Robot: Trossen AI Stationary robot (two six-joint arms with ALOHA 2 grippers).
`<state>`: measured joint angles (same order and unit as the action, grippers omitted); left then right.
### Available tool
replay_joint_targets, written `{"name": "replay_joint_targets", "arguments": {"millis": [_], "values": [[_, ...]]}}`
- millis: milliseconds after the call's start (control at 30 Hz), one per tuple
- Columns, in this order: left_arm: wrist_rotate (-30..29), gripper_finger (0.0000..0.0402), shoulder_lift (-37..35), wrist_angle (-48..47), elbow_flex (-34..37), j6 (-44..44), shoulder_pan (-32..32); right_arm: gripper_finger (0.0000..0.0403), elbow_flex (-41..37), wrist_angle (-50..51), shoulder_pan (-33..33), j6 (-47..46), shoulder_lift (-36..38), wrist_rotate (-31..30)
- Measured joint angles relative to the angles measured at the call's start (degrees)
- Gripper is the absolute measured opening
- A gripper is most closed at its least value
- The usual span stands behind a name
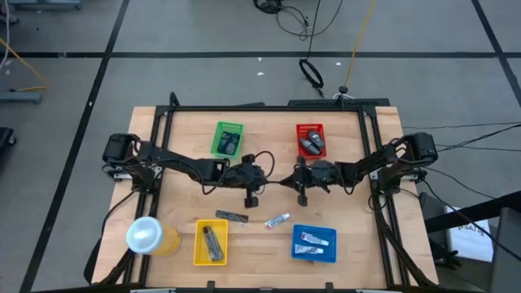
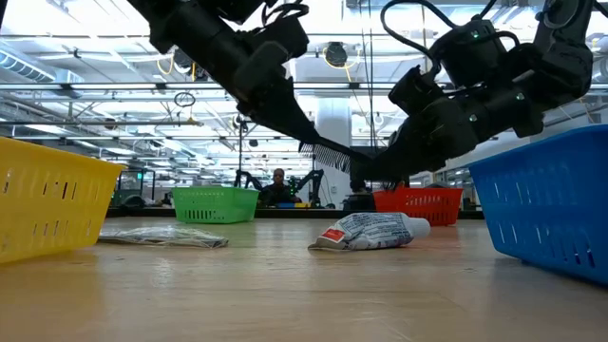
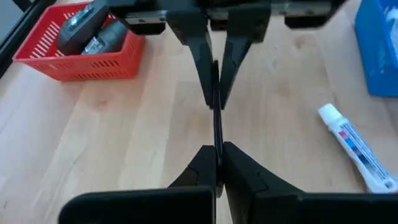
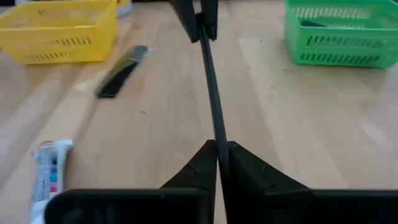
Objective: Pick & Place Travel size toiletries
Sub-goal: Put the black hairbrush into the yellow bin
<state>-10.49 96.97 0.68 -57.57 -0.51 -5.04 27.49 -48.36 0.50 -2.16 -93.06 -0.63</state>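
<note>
Two dark robot arms meet above the middle of a light wooden counter (image 1: 358, 244). The left hand (image 4: 200, 28) and the right hand (image 3: 214, 93) face each other, each clenched on one end of a thin black comb (image 2: 332, 154), which spans the gap between them above the counter.

Just below and beside the hands, a small white toothpaste tube with blue and red marks (image 1: 278, 220) lies on the counter. Near it, on the left hand's side, lies a dark oblong item in clear wrapping (image 1: 232, 216).

A red plastic basket (image 1: 310, 140) holding dark grey pieces sits beyond the right hand. A green plastic basket (image 1: 227, 138) sits beyond the left hand. A yellow plastic basket (image 1: 210, 242) and a blue plastic basket (image 1: 314, 243) sit on the near side of the hands.
</note>
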Motion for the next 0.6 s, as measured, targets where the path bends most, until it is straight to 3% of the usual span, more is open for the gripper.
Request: {"name": "replay_joint_targets", "arguments": {"millis": [167, 367, 467, 600], "values": [[-4.47, 0.0004, -3.49, -8.01, -0.02, -1.17, -2.97, 0.0083, 0.00, -4.17, -0.05, 0.50, 1.24, 6.55], [-15.34, 0.0003, -12.52, -29.20, -6.90, -7.94, -10.32, 0.0190, 0.11, -9.04, -0.84, 6.72, 8.20, 6.52], [-12.05, 0.0003, -14.29, -45.06, -14.39, -16.66, -14.01, 0.0226, 0.13, -9.19, -1.21, 7.43, 11.84, 3.70], [2.66, 0.0003, -13.34, -63.25, -23.06, -29.28, -17.54, 0.0249, -0.07, -6.23, -0.72, 7.20, 14.61, 3.66]]}}
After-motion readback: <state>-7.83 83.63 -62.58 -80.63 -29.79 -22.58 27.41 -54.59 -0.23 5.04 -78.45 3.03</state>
